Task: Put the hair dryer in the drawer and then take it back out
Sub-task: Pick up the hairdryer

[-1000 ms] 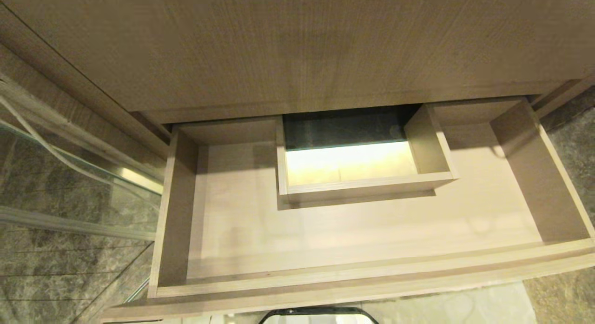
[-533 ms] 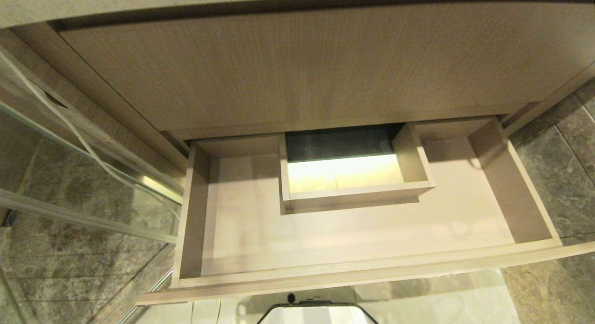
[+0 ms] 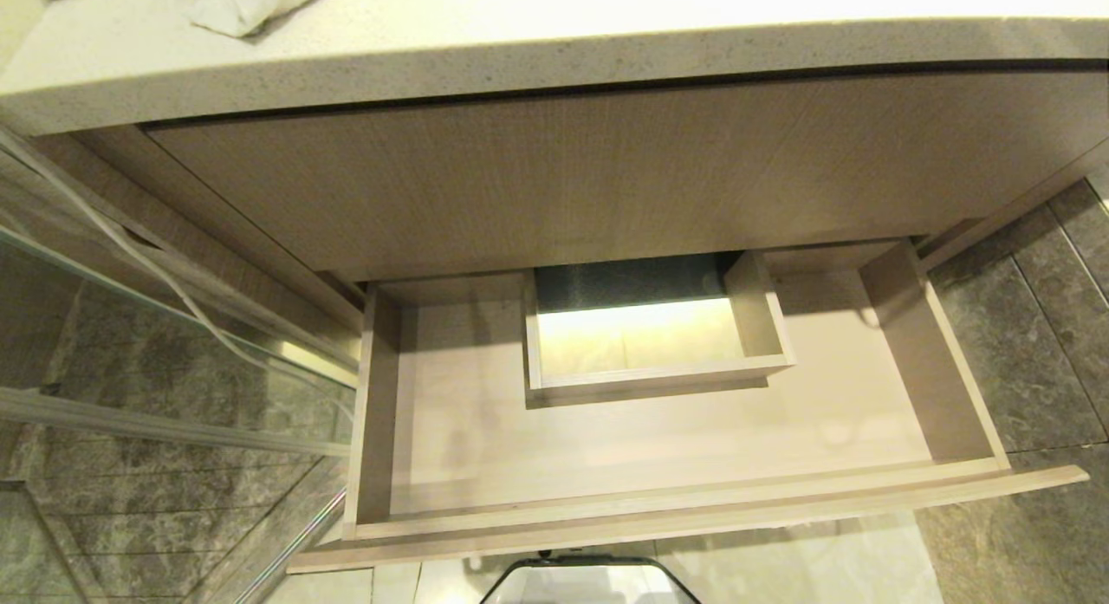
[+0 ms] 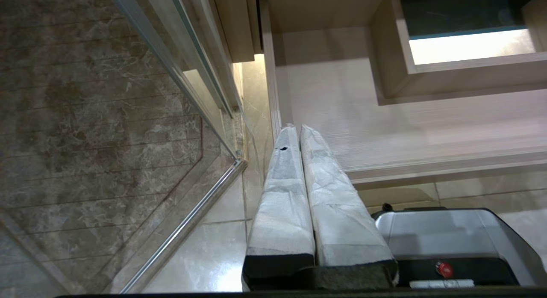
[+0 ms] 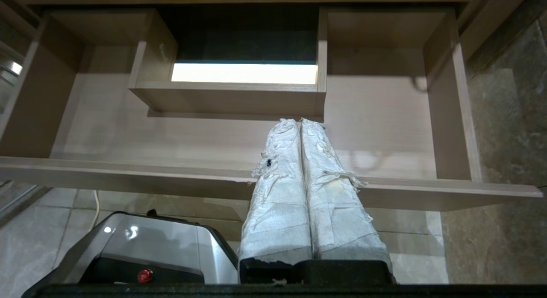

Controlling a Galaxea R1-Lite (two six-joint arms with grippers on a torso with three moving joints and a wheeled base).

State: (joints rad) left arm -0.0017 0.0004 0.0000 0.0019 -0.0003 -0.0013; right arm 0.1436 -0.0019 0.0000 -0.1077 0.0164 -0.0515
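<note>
Your left gripper (image 4: 299,129) hangs low in front of the drawer's (image 3: 658,522) near left corner, its white-wrapped fingers (image 4: 284,178) pressed together and empty. Your right gripper (image 5: 300,122) hangs before the drawer's front edge, right of middle, fingers likewise pressed flat, holding nothing. The drawer stands pulled out under the countertop (image 3: 554,49). You cannot see the hair dryer in any view.

- Warm, dim light fills my head view; the worktop (image 3: 554,41) above glares pale.
- The brightest patch glows yellow inside the boxed cutout (image 3: 641,335) of the drawer (image 3: 658,522).
- The panel over the drawer casts shadow across its back.
- Straight edges bow near my head view's borders.
- Floor tiles (image 4: 213,246) glint softly.
</note>
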